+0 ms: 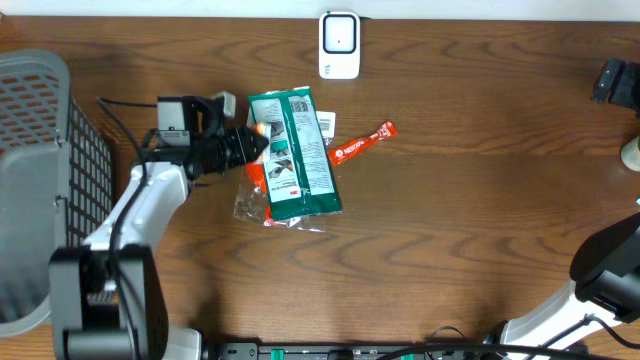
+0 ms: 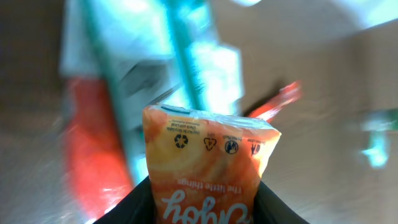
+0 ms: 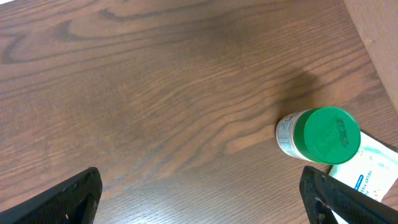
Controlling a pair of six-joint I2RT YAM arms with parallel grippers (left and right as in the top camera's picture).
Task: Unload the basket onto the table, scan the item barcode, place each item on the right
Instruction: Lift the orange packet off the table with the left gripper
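**1. Right hand** [image 3: 199,186], far right of the brown wood-grain counter [image 1: 450,230]. The fingers are spread wide with nothing between them. You have it parked well apart from the goods, where it blocks nothing. Just ahead of it stands a white bottle with a green screw lid [image 3: 324,134], upright and untouched.

**2. Grey mesh basket** [image 1: 40,120], along the left edge. It is probably placed there to receive goods once they are scanned.

**3. Left hand** [image 1: 253,146], left of centre. It is clamped on the orange printed foil pouch [image 2: 208,155], which I take to be your task item. The dark fingers [image 2: 127,208] pinch the pouch's lower sides, so the upper half stands free. That grip leaves the printed faces uncovered, as a scan needs. The face towards your wrist camera shows recycling marks and lettering, and no barcode can be made out on it. The pouch is lifted off the counter.

**4. Green and white flat packet** [image 1: 297,160], just beyond the pouch. It lies flat on top of a clear crinkled wrapper with red contents [image 1: 250,200].

**5. Red stick sachet** [image 1: 363,143], flat on the counter just beside the packet's right edge.

**6. White box-shaped scanner with a dark window** [image 1: 339,45], at the far edge, well apart from the pouch. By my judgement you have yet to carry the pouch across and turn its barcode side to that window.
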